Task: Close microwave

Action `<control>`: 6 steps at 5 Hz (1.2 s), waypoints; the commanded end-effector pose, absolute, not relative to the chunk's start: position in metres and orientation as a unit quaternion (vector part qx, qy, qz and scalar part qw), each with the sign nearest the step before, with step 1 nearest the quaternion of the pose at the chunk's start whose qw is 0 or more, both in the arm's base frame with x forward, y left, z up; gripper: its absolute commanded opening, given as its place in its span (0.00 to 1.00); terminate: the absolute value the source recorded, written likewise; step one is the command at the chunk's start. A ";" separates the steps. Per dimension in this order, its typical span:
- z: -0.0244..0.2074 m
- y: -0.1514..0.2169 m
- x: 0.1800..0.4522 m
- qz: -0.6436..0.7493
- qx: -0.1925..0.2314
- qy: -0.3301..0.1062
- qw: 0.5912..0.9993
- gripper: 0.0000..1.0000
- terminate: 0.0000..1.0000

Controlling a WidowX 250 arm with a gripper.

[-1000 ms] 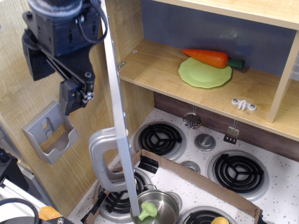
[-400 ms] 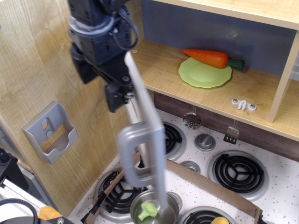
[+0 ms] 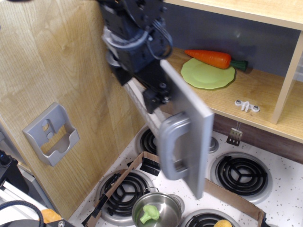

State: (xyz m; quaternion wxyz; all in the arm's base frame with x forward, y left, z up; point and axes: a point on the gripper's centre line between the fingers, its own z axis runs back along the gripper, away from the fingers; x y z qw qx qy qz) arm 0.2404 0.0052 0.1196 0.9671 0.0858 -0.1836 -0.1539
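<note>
Down in front, a shiny pot (image 3: pixel 156 213) sits on the stove (image 3: pixel 265 189) with a green thing (image 3: pixel 149 213) inside. Above it hangs the microwave (image 3: pixel 187 123) door, half swung out, its loop handle (image 3: pixel 170 146) facing us. The black end effector (image 3: pixel 156 97) is pressed against the door's left side; its jaws are open. On the left wall is a grey bracket (image 3: pixel 51 134). Far back, a carrot (image 3: pixel 209 57) lies on a green plate (image 3: pixel 208 75) on the shelf.
</note>
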 end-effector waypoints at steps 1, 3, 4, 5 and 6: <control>0.123 -0.036 0.278 -0.155 0.068 -0.225 0.960 1.00 0.00; 0.128 -0.054 0.308 -0.172 0.058 -0.232 0.956 1.00 0.00; 0.134 -0.061 0.320 -0.178 0.062 -0.234 0.954 1.00 0.00; 0.137 -0.064 0.330 -0.191 0.062 -0.240 0.950 1.00 0.00; 0.141 -0.067 0.337 -0.199 0.067 -0.242 0.947 1.00 0.00</control>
